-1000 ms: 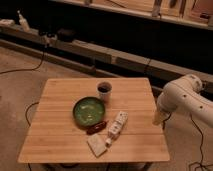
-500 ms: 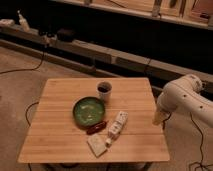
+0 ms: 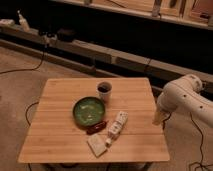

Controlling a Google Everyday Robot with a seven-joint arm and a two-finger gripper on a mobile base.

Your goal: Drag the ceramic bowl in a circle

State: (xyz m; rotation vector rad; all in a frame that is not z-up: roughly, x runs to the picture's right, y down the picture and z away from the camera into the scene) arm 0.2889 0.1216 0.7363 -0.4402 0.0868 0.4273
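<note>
1. The ceramic bowl (image 3: 90, 111) sits a little left of the middle of the bench (image 3: 57, 102), upright, with its green inside showing.
2. The gripper (image 3: 159, 118) hangs at the end of the white arm (image 3: 183, 96), at about 3 o'clock from the bowl. It is by the right edge of the bench and well apart from the bowl. I cannot tell whether it is apart or together, and it holds nothing that I can see.
3. A cup (image 3: 104, 91) with dark contents stands near the bowl at 1 o'clock. A small red thing (image 3: 97, 127) lies just beside the rim at 5 o'clock. A white packet (image 3: 116, 126) lies at 4 o'clock, and a pale block (image 3: 97, 145) lies further off at 6 o'clock.
4. By my judgement the task is at the approach step, and no dragging has begun.
5. The next move calls for a reach toward 9 o'clock across the bench, then a descent onto the rim or into the bowl.
6. The circle should be kept tight, since the cup and the red thing crowd the bowl's path. The open bench at 9 o'clock gives more room.
</note>
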